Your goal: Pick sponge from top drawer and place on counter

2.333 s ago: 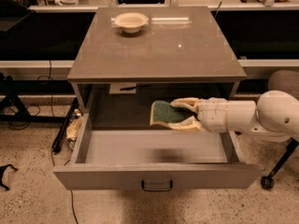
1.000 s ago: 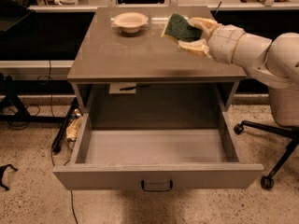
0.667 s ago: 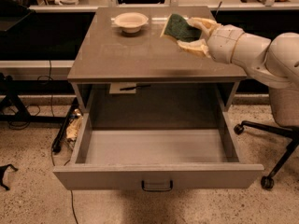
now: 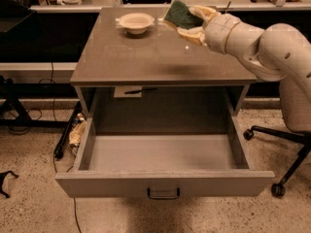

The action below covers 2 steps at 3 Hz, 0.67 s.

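Observation:
My gripper (image 4: 190, 20) is shut on the sponge (image 4: 179, 14), whose dark green top faces the camera. It holds the sponge in the air above the back right part of the counter (image 4: 141, 55), not touching it. The arm reaches in from the right. The top drawer (image 4: 163, 154) is pulled fully open below the counter, with a pale card and a dark pen-like object showing at its back left. Its dark loop handle (image 4: 163, 194) sits at the centre of the front panel.
A cream bowl (image 4: 136, 22) stands at the back of the counter, left of the sponge. An office chair base (image 4: 277, 144) stands on the floor to the right. Cables and small objects (image 4: 73, 130) lie on the floor to the left.
The gripper lifted the sponge out of the drawer and up over the counter's back right. In the last second it has shifted slightly further back and left.

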Tool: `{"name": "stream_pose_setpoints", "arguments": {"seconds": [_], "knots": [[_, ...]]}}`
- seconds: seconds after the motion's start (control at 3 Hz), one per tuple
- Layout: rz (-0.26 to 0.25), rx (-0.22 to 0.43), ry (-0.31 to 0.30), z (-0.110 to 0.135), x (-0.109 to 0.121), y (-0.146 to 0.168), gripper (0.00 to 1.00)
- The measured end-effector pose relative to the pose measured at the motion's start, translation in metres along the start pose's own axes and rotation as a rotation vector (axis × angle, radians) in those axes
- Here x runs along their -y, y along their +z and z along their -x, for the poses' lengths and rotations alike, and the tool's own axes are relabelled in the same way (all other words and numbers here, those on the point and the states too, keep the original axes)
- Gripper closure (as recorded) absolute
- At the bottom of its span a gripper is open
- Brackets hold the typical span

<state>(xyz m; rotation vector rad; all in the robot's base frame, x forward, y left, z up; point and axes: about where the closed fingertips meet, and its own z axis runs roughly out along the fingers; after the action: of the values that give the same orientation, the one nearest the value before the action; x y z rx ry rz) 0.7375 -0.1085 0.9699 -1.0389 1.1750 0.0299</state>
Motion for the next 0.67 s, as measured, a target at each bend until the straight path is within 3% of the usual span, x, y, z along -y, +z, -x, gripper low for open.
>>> {"name": "stream_pose_setpoints", "arguments": {"seconds": [0.33,0.67], "knots": [[-0.011,-0.057,0.052,-0.013,0.01,0.023,1.0],[0.013,-0.095,0.109,-0.029,0.012,0.039,0.82]]}}
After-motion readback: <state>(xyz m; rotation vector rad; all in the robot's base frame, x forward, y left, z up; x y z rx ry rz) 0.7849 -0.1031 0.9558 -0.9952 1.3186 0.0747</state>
